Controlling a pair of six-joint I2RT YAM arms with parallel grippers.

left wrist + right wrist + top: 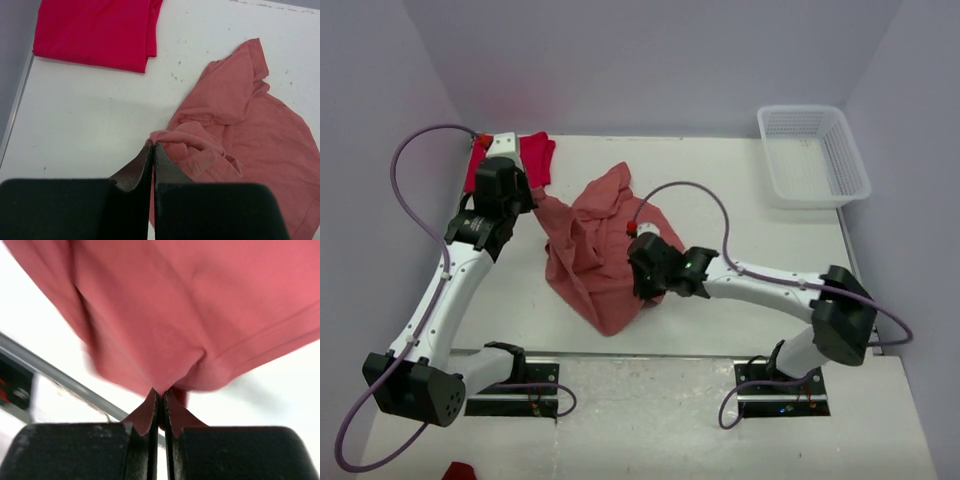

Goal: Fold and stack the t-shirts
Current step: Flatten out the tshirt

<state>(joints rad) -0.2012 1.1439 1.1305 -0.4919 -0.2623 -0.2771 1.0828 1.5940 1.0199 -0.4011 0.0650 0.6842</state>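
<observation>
Busy here with the salmon-pink t-shirt (592, 255), heaped and creased at the middle of the table (740, 200), nowhere near flat. Held at two places. Clenched at its left edge by the left gripper (153, 145), jaws pressed together on a bunched fold, with a sleeve and the rest of the cloth sprawling away to the right. Pinched at its near right edge by the right gripper (161, 392), jaws equally tight, a hemmed edge caught at the tips and fabric draping across the wrist view. Reads as the spreading-out step, ahead of any first fold on this shirt. Next, probably: drawing the two grips apart to pull the cloth taut, then laying it down flat without letting either pinch slip. Worth watching for twisted layers staying tucked under the body, since the heap looks doubled over on itself. Further out, at the far left corner, the red t-shirt (535, 158), folded flat and partly hidden behind the left arm in the top view, with bare table between it and the pink heap. Judged finished, and likely the base for the stack. Furthest out, at the far right corner, the white mesh basket (850, 165), upright, nothing to be seen inside, well apart from both shirts and both grippers.
</observation>
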